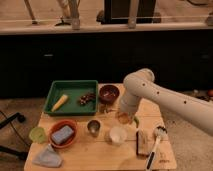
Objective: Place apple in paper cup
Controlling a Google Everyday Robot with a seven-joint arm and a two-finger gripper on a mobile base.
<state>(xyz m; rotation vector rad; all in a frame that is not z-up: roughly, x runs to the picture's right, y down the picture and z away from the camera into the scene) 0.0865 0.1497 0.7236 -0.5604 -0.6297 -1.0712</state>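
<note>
My gripper [125, 118] hangs from the white arm that comes in from the right, over the middle of the wooden table. It is shut on the apple [122, 118], a small orange-yellow round fruit held a little above the table top. The paper cup [118, 135], short and white with a wide rim, stands upright just in front of and below the gripper. The cup's inside looks pale and holds nothing that I can see.
A dark red bowl [108, 93] stands behind the gripper. A green tray [72, 86] holds a yellow corn piece [59, 102]. A metal cup [93, 127], an orange bowl [62, 134], a light-green cup [37, 134], a blue cloth [47, 157], a brown block [142, 144] and a brush [156, 140] lie around.
</note>
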